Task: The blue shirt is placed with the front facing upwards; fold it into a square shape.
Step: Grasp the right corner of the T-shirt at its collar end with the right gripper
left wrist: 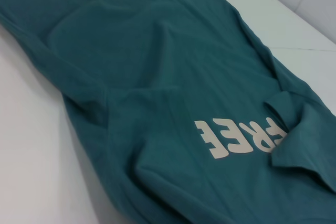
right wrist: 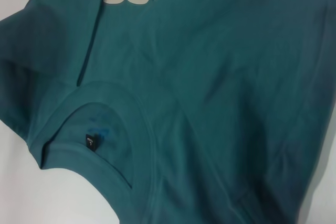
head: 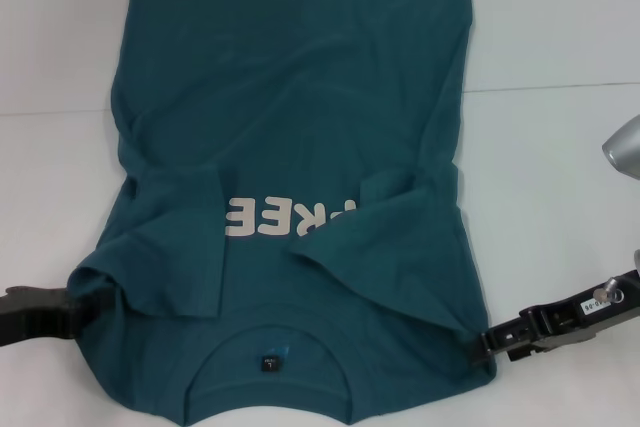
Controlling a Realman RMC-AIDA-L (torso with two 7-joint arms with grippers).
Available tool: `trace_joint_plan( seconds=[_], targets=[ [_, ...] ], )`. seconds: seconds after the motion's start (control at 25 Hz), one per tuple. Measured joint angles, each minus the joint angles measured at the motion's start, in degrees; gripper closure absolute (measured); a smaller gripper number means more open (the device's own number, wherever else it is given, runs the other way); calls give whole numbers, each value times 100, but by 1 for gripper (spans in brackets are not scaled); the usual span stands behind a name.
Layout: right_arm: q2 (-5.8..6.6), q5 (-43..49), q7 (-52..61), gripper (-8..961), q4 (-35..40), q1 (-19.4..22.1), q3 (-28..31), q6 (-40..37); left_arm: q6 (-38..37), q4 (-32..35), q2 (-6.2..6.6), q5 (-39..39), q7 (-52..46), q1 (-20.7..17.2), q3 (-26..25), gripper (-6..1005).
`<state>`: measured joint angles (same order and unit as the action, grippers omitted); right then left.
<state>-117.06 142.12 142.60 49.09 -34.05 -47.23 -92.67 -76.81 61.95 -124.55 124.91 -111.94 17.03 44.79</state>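
White tabletop [head: 560, 157] fills the scene, and the blue shirt [head: 300, 97] lies spread across its middle, front up, collar toward the robot and hem at the far side. Both sleeves are already turned inward over the chest, partly covering the off-white print [head: 285, 215]. It looks like light, limp cotton that will sag, crease and drag rather than hold a shape, so the shoulder corners seem the surest places to pinch. The left end effector [head: 85, 309] sits at the near left shoulder edge and the right end effector [head: 482, 343] at the near right shoulder; whether either grips cloth I cannot tell. A small dark neck tag [head: 268, 363] marks the collar.
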Motion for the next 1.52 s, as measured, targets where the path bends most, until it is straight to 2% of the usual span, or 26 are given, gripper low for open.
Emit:
trace_joint_plan(
  seconds=[0.32,0.76,1.2,1.52],
  targets=[
    [-11,127,101,245,-56,-97,-6,131,-7,-7,-7,-3,7,2,5,956],
    [-36,245,160,249,-57,-166,-122,265,-20,-27,-7,-2,27,5,3,949],
    [-218,590,232,254,-81,-319,-310,485,-45,-3,-7,-2,31,5,3,943],
    [-237,600,241,544,-136,-322,-517,724,-55,-1,-6,-7,46,-5,4,939]
  ],
)
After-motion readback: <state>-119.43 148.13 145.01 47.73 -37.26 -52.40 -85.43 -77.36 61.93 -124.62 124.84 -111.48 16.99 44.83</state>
